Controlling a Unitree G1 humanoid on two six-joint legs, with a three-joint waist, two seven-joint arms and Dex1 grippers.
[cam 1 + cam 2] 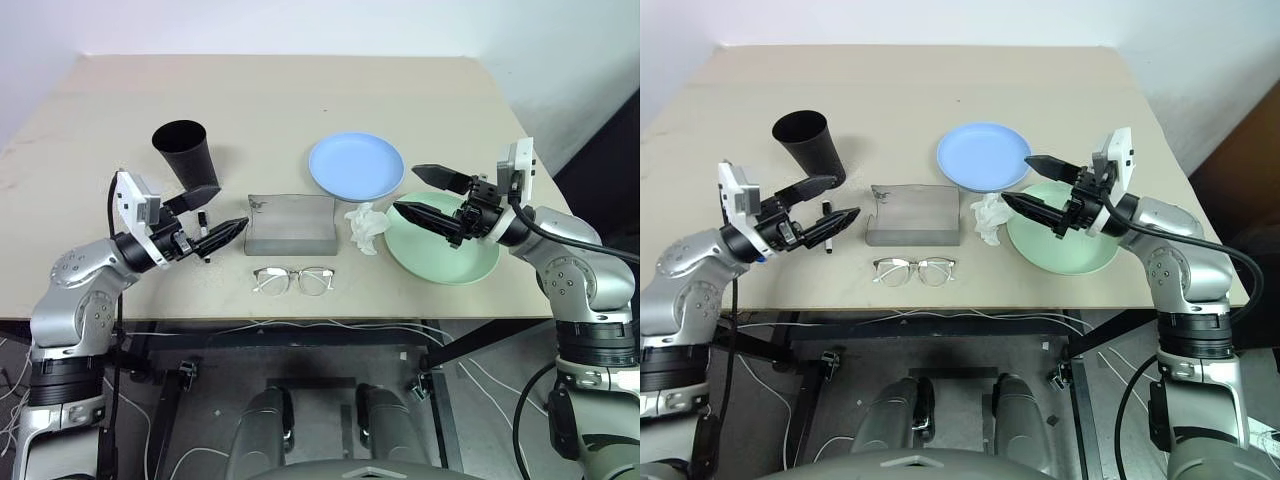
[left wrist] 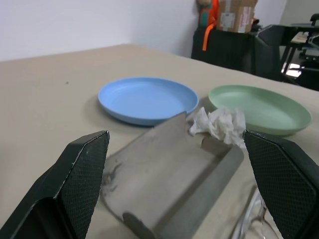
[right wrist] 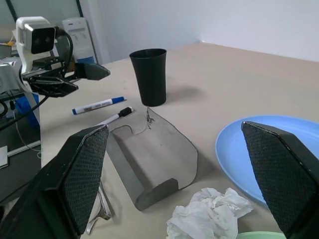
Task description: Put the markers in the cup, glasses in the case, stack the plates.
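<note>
Both arms hover low over the table's front. My left gripper (image 1: pixel 222 212) stands open and empty, between the black cup (image 1: pixel 185 150) and the grey case (image 1: pixel 290 222). Beneath it lie the two markers, a blue-capped one (image 3: pixel 97 105) and a black-capped one (image 3: pixel 115 117). The case is a curved shell with one side open. The glasses (image 1: pixel 293 280) lie folded just in front of it. My right gripper (image 1: pixel 407 190) is open and empty above the left rim of the mint green plate (image 1: pixel 470 265). The light blue plate (image 1: pixel 356 165) sits behind it.
A crumpled white tissue (image 1: pixel 367 227) lies between the case and the green plate. The table's front edge (image 1: pixel 300 318) runs just in front of the glasses, with cables below it. The far half of the tabletop (image 1: pixel 300 90) is bare.
</note>
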